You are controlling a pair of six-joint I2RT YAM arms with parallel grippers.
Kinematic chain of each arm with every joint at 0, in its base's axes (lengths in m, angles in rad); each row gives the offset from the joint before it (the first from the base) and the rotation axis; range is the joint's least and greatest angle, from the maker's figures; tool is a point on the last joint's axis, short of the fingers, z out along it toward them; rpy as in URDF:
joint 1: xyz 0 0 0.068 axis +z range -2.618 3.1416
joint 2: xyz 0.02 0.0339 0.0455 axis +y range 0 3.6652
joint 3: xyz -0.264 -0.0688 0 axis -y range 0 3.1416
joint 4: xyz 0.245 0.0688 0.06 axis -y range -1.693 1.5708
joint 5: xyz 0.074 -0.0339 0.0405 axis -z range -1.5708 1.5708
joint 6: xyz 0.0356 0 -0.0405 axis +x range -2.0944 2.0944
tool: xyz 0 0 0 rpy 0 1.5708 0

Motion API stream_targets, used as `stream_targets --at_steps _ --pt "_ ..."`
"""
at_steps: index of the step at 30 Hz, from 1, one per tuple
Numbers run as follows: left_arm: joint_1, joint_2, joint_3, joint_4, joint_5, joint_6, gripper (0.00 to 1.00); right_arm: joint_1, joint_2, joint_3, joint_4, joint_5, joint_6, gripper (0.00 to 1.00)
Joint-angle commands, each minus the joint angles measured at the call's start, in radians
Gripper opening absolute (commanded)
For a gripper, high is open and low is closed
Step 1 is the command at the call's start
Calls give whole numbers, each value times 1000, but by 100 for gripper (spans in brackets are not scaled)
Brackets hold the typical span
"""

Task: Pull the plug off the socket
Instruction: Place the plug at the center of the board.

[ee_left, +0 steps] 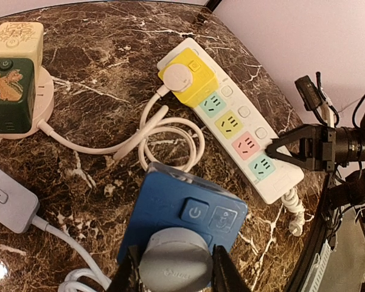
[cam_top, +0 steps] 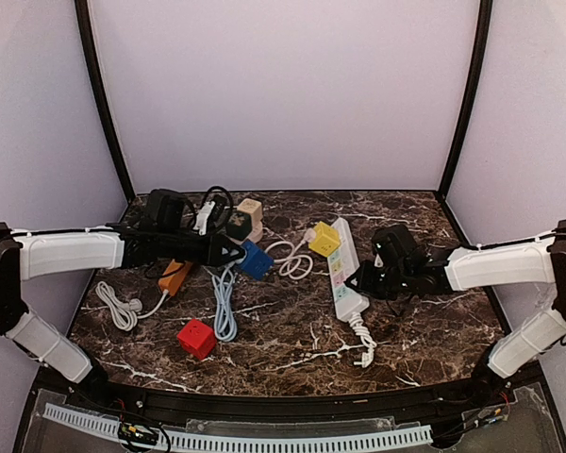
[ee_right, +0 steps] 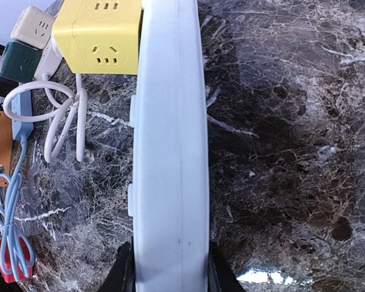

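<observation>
Far left, a red cube socket [cam_top: 197, 338] and an orange block [cam_top: 174, 276] sit on the marble worktop [cam_top: 434, 330]. Now the left hand [cam_top: 228, 249]: it's closed on the grey round plug [ee_left: 173, 261], one finger pressed to each side. That plug is seated in the blue cube socket [ee_left: 191, 201], left of centre. Just beside it lies a looped white cable [ee_left: 170, 137], leading up to a white plug [ee_left: 181, 75] in the yellow cube socket [ee_left: 201, 85] at the far end of the white power strip [ee_left: 243, 131]. The right hand [cam_top: 360, 281] is clamped across that strip near its cable end, fingers on its socket face and its back.
</observation>
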Motion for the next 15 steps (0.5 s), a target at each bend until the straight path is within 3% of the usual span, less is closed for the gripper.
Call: stream_targets --at_steps 1,15 --pt "14 58 95 80 -59 -50 1 -10 -68 -36 45 30 -9 0" --pt "34 316 347 240 -124 -108 1 -10 -126 -109 72 1 -1 0"
